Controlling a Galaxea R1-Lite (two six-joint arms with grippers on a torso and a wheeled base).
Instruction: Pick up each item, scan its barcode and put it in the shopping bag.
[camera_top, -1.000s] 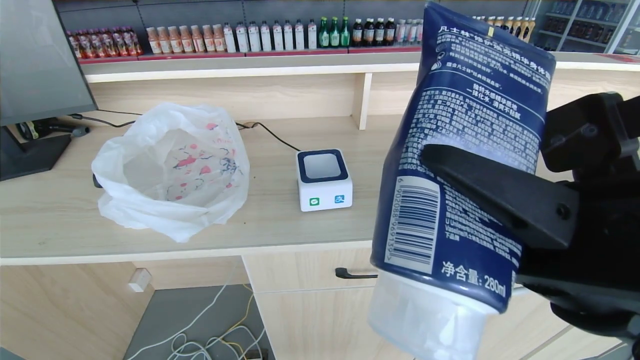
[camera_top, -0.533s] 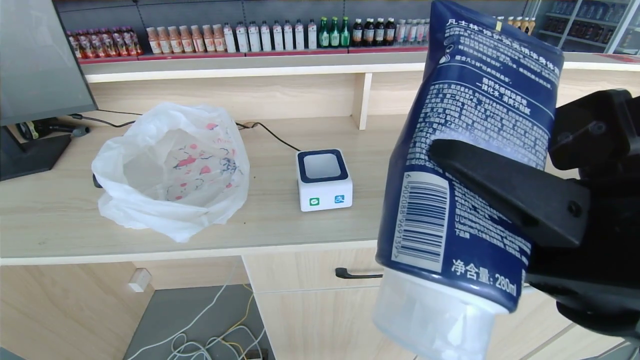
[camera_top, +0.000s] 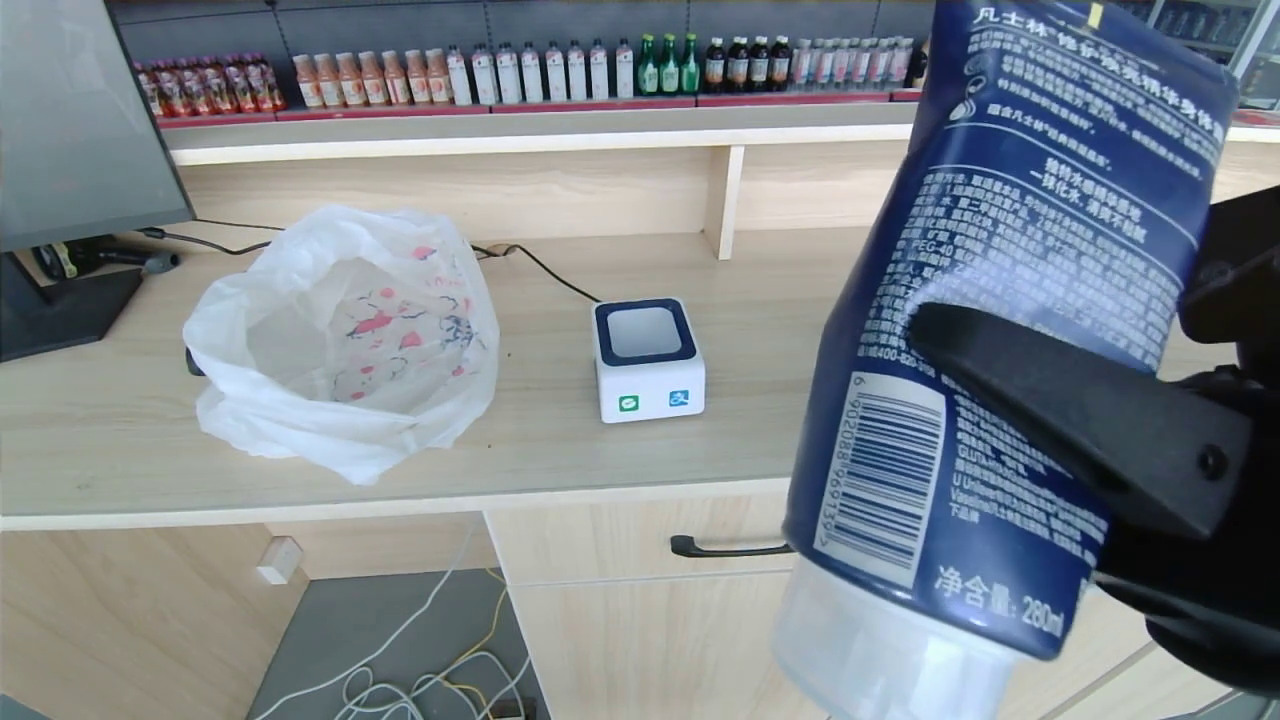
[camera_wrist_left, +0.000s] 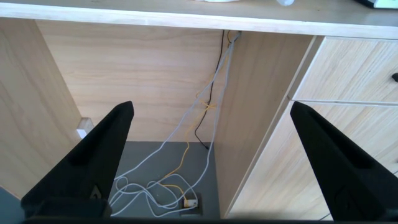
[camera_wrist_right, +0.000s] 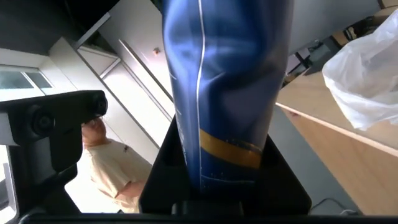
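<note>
A dark blue lotion tube (camera_top: 1010, 320) with a clear cap hangs cap-down close to the head camera at the right, its barcode (camera_top: 880, 470) facing the camera. My right gripper (camera_top: 1010, 370) is shut on the tube; one black finger (camera_top: 1070, 410) crosses its front. The right wrist view has the tube (camera_wrist_right: 224, 87) clamped between the fingers. The white scanner (camera_top: 648, 358) with a dark blue rim sits mid-counter. An open white shopping bag (camera_top: 345, 335) lies left of it. My left gripper (camera_wrist_left: 211, 162) is open in front of the counter, higher than its top, facing cables on the floor.
A monitor (camera_top: 80, 130) on a stand is at the counter's far left. A cable (camera_top: 540, 265) runs to the scanner. Bottles (camera_top: 560, 70) line the shelf behind. A drawer handle (camera_top: 720, 548) sits below the counter edge (camera_top: 400, 505).
The right gripper has carried the tube to the right and slightly nearer the camera. Bag and scanner have not moved.
</note>
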